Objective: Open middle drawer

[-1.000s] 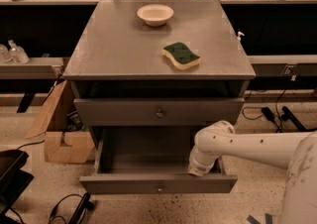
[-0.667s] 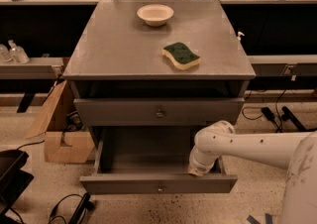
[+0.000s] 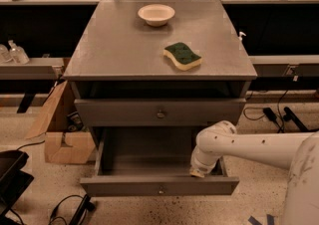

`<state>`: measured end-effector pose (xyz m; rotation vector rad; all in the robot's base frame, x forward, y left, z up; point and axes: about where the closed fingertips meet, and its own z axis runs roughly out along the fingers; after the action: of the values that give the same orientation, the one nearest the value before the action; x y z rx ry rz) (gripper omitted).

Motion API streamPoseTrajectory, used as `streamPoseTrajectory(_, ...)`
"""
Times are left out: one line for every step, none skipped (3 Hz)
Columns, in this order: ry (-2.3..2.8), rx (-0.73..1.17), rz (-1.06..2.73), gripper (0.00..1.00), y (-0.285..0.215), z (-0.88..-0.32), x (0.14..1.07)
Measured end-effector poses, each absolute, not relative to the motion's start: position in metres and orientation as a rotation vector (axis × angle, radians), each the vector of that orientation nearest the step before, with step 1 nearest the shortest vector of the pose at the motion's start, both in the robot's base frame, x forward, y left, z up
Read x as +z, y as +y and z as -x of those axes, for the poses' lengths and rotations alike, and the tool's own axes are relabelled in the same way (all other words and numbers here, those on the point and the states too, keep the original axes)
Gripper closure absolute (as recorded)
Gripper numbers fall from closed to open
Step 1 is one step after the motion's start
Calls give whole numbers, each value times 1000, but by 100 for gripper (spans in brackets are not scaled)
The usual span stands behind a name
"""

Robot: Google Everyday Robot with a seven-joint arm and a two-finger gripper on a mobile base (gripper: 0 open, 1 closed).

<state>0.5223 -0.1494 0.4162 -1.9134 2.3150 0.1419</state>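
Reaches in from the right edge with a white arm held nearly level across the floor, bent at a rounded joint and turned down from there into the open box. Ends in the gripper, low in the front right corner of the drawer, close against the right wall and just behind the front panel. Is opening the gripper, but cannot tell whether touching the wall or the floor of the box; shows only a pale tip below the joint, with nothing seen held. Finds the drawer pulled well out from the cabinet, with the grey inside bare and the small round knob at the middle of the low front, to the left of the gripper and apart from it. Leaves the upper drawer pushed in above. Carries on top a bowl at the back and a green sponge nearer the front right, well apart.
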Motion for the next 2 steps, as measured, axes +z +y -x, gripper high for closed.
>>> streamPoseTrajectory(2315,142,1913,0,-149,-525,416)
streamPoseTrajectory(2315,142,1913,0,-149,-524,416)
